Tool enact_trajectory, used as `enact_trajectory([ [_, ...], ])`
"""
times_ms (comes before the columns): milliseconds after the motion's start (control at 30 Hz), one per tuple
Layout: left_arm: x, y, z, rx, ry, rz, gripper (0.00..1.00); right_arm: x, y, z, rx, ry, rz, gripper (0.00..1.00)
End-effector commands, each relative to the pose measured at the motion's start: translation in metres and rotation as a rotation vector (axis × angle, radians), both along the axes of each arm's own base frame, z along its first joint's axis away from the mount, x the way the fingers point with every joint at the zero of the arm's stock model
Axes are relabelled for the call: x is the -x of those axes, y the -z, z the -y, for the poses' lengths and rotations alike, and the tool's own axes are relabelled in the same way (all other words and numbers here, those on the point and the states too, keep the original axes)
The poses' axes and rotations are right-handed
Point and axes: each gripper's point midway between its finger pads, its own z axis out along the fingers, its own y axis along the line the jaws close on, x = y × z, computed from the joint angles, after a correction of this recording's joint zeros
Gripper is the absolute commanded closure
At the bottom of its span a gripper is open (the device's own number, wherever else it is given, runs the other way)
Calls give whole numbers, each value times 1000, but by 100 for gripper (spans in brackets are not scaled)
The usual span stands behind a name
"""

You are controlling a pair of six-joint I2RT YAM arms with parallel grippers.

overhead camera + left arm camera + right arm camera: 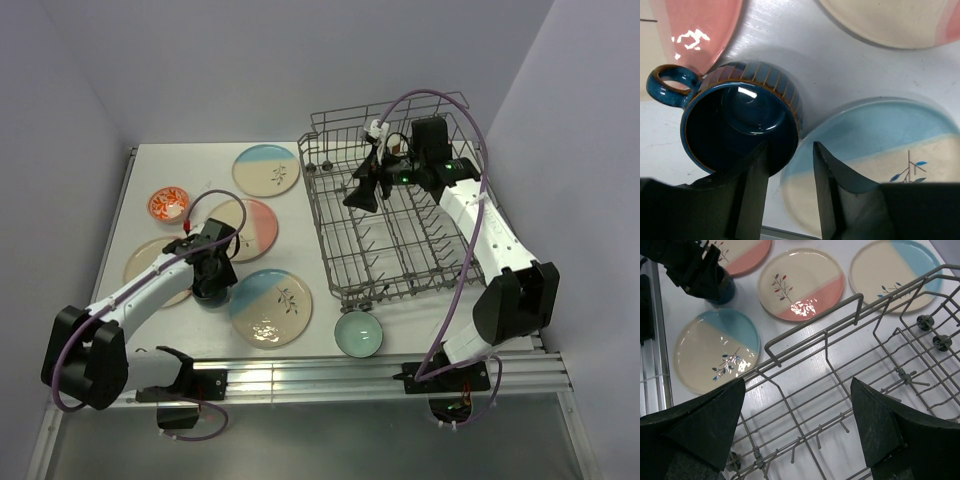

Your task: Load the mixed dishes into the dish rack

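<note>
The dark-blue mug [740, 120] stands upright on the surface [200, 165] among the plates at the left, well apart from the dish rack [340, 270]. The left jaws are released and straddle the mug's wall on the side away from the handle. One finger [752, 190] looks to be inside the mouth, the other [826, 190] outside.

A pinch on a single glazed wall is the weak point: held off-centre, the mug could pivot between the pads, tip or slip on lifting. The outer finger sits in the narrow gap beside the blue-and-cream plate [875, 145], so closing or dropping lower could clip that plate's rim. The handle points toward the pink plate [700, 25] just beside it, and a swing of the mug could knock it.

Farther out, the rack's raised side must be cleared on the way over. The right jaws — spread wide, holding nothing — hang over the rack's interior, where the two arms could meet. A pale teal bowl [360, 333] sits near the rack's near corner, close to a likely path. The orange-red bowl [168, 205] lies far left, out of the way.
</note>
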Motion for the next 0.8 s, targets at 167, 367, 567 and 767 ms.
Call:
enact_trajectory([
  [167,-14,-4,15,-9,163,19,47,22,-16,-5,-35,-54,31,7],
  [367,-7,0,16,-60,151,-72,45,25,-14,-6,-41,-62,24,7],
  [567,-1,10,8,-104,115,-114,51,27,-13,-6,-46,-67,17,7],
  [767,-4,19,11,-98,103,-118,71,32,-14,-7,-52,-81,13,7],
])
